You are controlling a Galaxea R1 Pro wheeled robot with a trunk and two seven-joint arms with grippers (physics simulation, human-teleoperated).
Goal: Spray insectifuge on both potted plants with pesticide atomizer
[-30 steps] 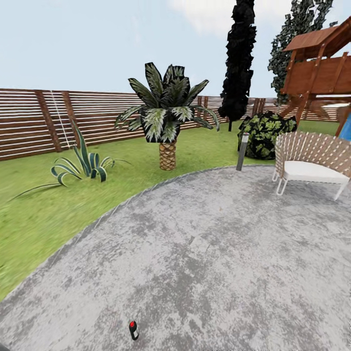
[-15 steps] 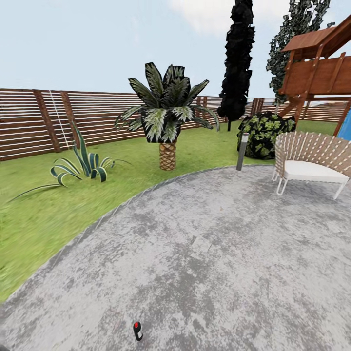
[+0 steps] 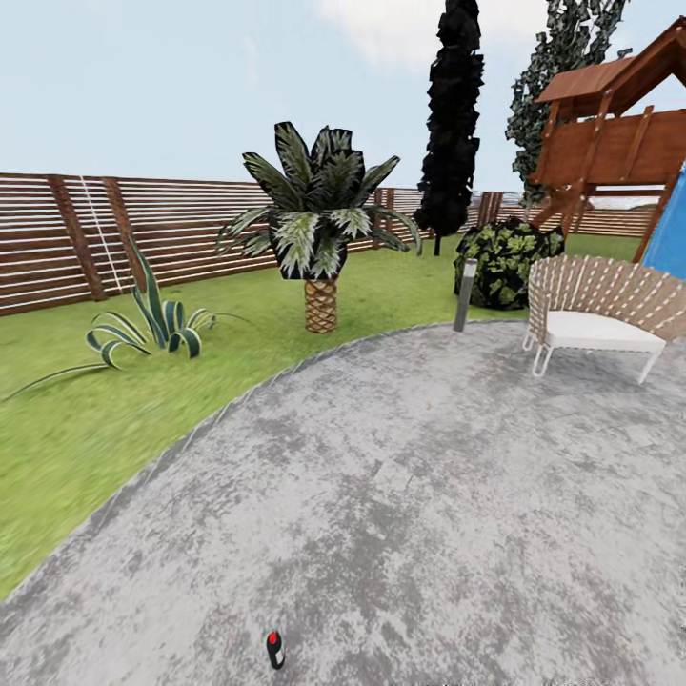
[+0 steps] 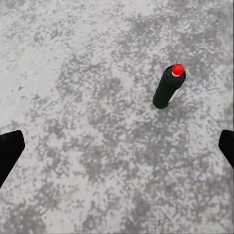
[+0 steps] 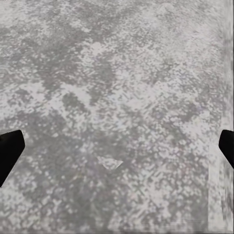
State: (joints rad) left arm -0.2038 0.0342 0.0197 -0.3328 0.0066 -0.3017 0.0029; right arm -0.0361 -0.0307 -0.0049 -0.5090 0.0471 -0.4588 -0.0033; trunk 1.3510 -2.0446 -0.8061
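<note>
Black, red-capped pesticide atomizer (image 4: 169,87) upright on grey speckled paving (image 3: 429,476), long axis vertical, ahead of the left gripper (image 4: 117,148) and off to one side. Left fingers (image 4: 9,151) spread wide, empty; right gripper (image 5: 117,148) likewise released.

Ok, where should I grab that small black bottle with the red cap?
Take the black bottle with the red cap around its straight cylindrical body, below the cap. It stands upright on the grey paving with open space around, so come in level from the side.
</note>
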